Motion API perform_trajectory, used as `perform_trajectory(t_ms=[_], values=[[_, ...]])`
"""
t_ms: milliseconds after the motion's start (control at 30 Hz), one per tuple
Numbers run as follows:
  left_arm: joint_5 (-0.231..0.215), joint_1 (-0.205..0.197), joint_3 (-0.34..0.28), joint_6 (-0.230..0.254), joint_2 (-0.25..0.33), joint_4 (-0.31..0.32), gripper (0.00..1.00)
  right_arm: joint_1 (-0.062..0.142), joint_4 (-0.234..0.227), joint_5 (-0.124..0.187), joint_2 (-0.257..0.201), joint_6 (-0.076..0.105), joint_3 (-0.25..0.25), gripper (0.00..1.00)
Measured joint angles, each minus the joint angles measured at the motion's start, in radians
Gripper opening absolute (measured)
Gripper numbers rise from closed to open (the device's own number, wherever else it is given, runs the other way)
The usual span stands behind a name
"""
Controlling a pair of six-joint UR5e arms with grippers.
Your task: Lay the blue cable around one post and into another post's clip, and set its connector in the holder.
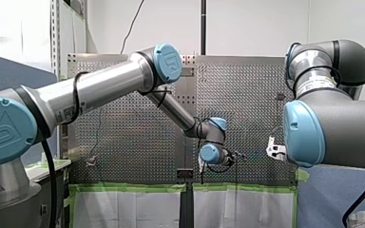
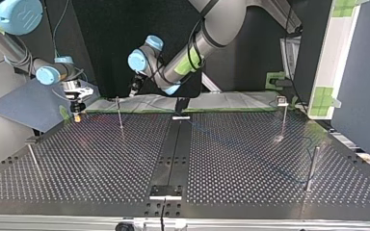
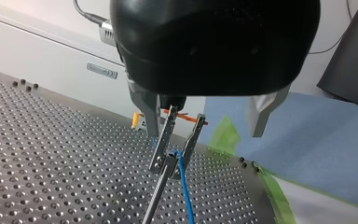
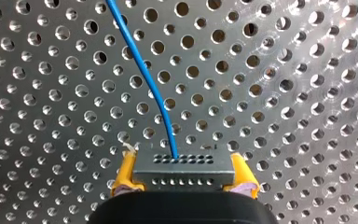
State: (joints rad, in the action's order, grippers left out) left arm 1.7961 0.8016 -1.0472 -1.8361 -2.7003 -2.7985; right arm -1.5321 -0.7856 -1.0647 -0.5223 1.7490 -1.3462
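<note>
Connector (image 4: pixel 184 161) clamped between yellow pads (image 4: pixel 123 176) of our right gripper (image 4: pixel 182 173), left gripper (image 3: pixel 205 133) open astride the clip (image 3: pixel 177 140); we judge the blue cable (image 4: pixel 140 70) light, floppy, best steered from that connector.

A white wall (image 1: pixel 256 23) stands behind the perforated table (image 1: pixel 123 142) edged in green tape (image 1: pixel 133 188).
</note>
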Motion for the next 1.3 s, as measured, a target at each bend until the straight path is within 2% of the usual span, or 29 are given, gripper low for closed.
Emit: perform_trajectory(t_ms=[667, 833, 1033, 1167, 1300], values=[[0.008, 0.0, -0.002, 0.009, 0.0, -0.012, 0.9, -0.004, 0.001, 0.001, 0.0, 0.0, 0.0, 0.0], [0.044, 0.005, -0.03, 0.045, 0.021, -0.027, 0.9, -0.002, 0.001, 0.0, 0.0, 0.0, 0.0, 0.0], [0.096, 0.015, -0.081, 0.087, 0.071, 0.008, 0.9, 0.0, 0.001, 0.001, 0.0, 0.0, 0.0, 0.0], [0.132, 0.02, -0.117, 0.086, 0.106, 0.043, 0.9, -0.003, 0.002, 0.001, 0.0, 0.001, 0.0, 0.0], [0.153, 0.014, -0.151, 0.066, 0.141, 0.077, 0.9, -0.006, 0.005, 0.001, 0.0, 0.0, 0.0, 0.0]])
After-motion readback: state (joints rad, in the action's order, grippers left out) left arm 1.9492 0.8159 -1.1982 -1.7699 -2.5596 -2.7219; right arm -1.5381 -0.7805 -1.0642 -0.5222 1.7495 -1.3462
